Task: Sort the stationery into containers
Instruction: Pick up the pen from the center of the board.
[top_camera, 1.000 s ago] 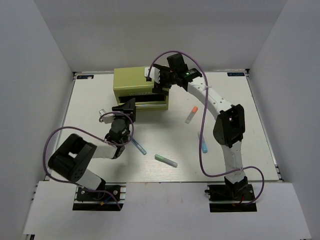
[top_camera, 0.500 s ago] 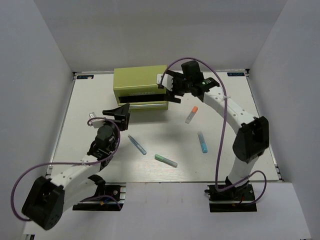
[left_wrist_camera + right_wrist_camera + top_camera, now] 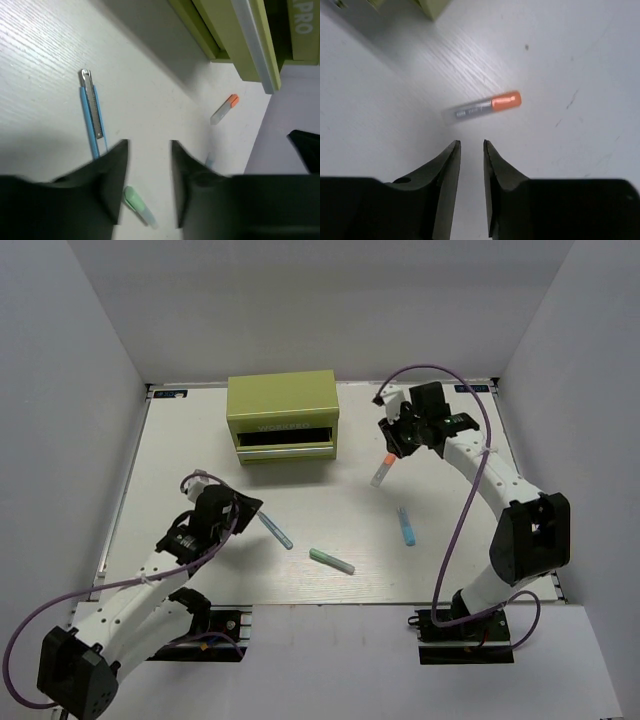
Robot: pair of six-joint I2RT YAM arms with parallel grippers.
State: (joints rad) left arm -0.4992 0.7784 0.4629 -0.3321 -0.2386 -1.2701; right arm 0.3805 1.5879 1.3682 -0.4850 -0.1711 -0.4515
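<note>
Right gripper: jaws nearly together with a slim empty gap, hanging just short of the clear stick with orange cap. You would likely need them wider to take it.
Left gripper: jaws apart and empty, just beside the thin blue stick.
Olive-green cabinet: its drawer stands pulled out, ready for stationery.
Loose on the table: mint green stick and light blue stick, well apart from the cabinet.
</note>
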